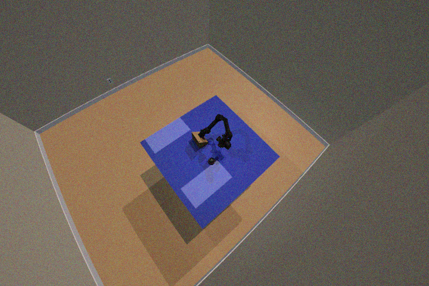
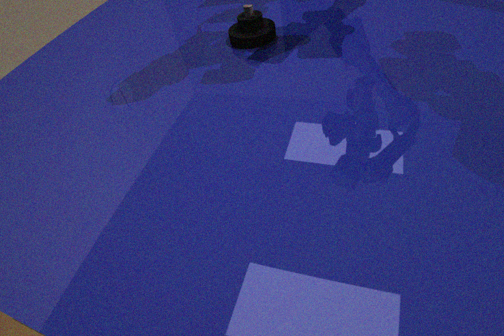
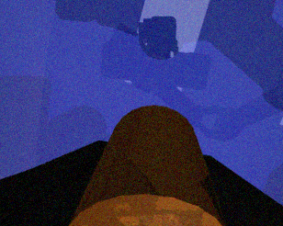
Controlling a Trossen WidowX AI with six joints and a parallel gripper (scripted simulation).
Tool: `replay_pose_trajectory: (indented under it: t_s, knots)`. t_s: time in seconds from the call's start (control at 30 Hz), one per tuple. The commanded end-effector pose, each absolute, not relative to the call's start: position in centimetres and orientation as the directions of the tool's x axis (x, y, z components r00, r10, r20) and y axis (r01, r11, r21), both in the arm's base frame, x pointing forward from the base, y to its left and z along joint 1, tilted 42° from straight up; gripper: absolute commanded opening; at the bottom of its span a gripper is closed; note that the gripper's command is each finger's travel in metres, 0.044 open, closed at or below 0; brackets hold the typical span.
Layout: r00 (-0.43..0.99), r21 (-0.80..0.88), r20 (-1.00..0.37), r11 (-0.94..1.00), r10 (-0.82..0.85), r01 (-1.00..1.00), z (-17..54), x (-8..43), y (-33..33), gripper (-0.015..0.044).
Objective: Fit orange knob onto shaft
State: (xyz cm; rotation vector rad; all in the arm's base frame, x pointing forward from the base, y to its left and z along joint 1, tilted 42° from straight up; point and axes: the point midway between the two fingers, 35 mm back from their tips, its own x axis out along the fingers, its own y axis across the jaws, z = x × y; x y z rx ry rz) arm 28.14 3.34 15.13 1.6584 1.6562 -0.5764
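Observation:
My gripper (image 3: pixel 152 157) is shut on the orange knob (image 3: pixel 152 170), with a black finger on each side of it in the wrist view. The knob is up off the blue table top, and its hole is hidden underneath. The round dark pedestal (image 1: pixel 211 161) (image 2: pixel 252 36) stands on the table, with the short silver shaft (image 2: pixel 247 8) upright on top. The shaft's flat side cannot be made out. In the top view the gripper end of the arm is above and right of the pedestal, apart from it. Gripper and knob are out of view in the exterior view.
The arm (image 1: pixel 219 118) arches from its wooden base block (image 1: pixel 197 135), which stands up-left of the pedestal in the top view. The blue table top (image 1: pixel 256 152) (image 2: pixel 182 221) carries pale light patches and overlapping arm shadows. Its edges drop to the orange floor (image 1: pixel 121 152).

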Motion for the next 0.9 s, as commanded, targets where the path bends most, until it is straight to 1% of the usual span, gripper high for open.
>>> replay_pose_trajectory:
  t_s: [0.0,0.2,0.3,0.87]
  knots:
    - [0.086,0.180,-0.743,0.074,0.663,0.981,16.8,27.7,2.0,0.0000]
    - [0.092,0.184,-0.740,0.069,0.666,0.981,17.5,27.4,1.5,0.0000]
    - [0.122,0.205,-0.734,0.046,0.668,0.978,17.5,27.3,1.3,0.0000]
    - [0.461,0.447,-0.614,-0.200,0.641,0.872,19.1,25.5,-1.6,0.0000]
